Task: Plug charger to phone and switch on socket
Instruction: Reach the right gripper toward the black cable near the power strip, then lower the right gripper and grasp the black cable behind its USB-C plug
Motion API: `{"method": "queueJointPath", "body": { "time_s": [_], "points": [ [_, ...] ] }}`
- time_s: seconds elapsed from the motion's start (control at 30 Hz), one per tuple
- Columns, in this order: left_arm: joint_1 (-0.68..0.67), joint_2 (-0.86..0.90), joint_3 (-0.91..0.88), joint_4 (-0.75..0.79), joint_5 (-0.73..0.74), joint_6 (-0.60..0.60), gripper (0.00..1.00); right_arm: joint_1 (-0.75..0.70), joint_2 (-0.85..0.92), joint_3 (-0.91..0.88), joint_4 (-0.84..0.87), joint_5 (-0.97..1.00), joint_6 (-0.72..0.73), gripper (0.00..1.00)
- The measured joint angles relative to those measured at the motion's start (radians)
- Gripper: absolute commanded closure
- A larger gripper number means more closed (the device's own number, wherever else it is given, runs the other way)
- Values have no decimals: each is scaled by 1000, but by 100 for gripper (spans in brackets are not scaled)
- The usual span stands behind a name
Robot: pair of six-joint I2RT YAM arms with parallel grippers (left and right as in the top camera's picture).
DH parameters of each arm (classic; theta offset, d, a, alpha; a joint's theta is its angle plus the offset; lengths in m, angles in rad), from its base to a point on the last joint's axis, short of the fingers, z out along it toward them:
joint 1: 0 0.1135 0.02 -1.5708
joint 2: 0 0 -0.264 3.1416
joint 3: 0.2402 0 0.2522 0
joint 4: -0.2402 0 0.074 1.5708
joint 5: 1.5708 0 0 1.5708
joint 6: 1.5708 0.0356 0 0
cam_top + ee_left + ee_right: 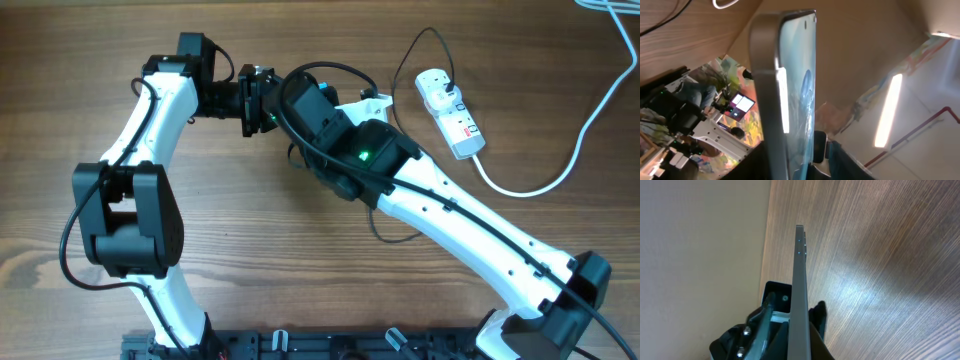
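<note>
Phone [800, 280]: raised on edge, well apart from the socket [452, 122]; our right gripper [792, 317] clamps it.
Left gripper [255, 100]: farther from the socket; we cannot tell its grip.
Charger [404, 58]: cable loops beside the socket, tip unseen.
Remaining: we judge both plugging and switching.

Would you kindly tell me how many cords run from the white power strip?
2. The charger cable loops from the socket at its upper end, heading left; the thick white cord leaves the lower end, curving right.
</note>
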Motion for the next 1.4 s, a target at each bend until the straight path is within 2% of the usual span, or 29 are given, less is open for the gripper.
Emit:
{"method": "queueJointPath", "body": {
  "time_s": [0.13,0.23,0.33,0.37,0.4,0.47,0.5,0.57,0.6,0.7,0.8,0.9,0.93,1.0,1.07,1.17,1.2,1.27,1.33,1.4],
  "points": [
    [0,0,0,0,0,-3,69,0,0,0,2,-32,13,96],
    [0,0,0,-1,-2,-4,74,-2,0,0,6,-53,30,95],
    [0,0,0,-3,-5,-7,82,-3,0,0,10,-57,30,95],
    [0,0,0,-4,-7,-7,88,-4,0,0,11,-59,30,95],
    [0,0,0,-4,-11,-8,93,-6,0,0,13,-60,30,89],
    [0,0,0,-7,-7,-17,96,-8,0,1,11,-65,52,49],
    [2,0,0,-5,-6,-15,96,-8,0,1,4,-82,52,22],
    [3,0,0,-2,-13,-14,96,-3,0,1,-8,-106,37,4],
    [3,0,0,-2,-12,-14,96,-2,0,1,-8,-112,22,1],
    [4,0,0,29,-13,-13,96,-1,0,1,-9,-123,-63,0],
    [8,0,0,167,-69,-10,96,-1,-17,0,-10,-95,-253,0],
    [38,0,0,193,-213,12,96,-26,-111,0,-12,-61,-601,1],
    [53,0,0,194,-283,38,96,-55,-175,1,-39,-52,-789,0],
    [74,0,0,188,-397,81,96,-125,-255,11,-188,-41,-988,0],
    [89,-12,0,188,-504,118,96,-199,-282,16,-336,-45,-1079,0],
    [93,-98,0,181,-694,145,96,-288,-247,-18,-439,-78,-1176,1],
    [93,-151,0,172,-777,150,96,-298,-226,-63,-436,-91,-1198,3],
    [93,-258,1,127,-969,154,96,-301,-177,-167,-386,-130,-1222,16],
    [93,-311,4,66,-1161,152,96,-301,-123,-266,-296,-183,-1237,21],
    [93,-313,5,24,-1271,151,96,-301,-68,-335,-202,-256,-1242,30]
  ]
}}
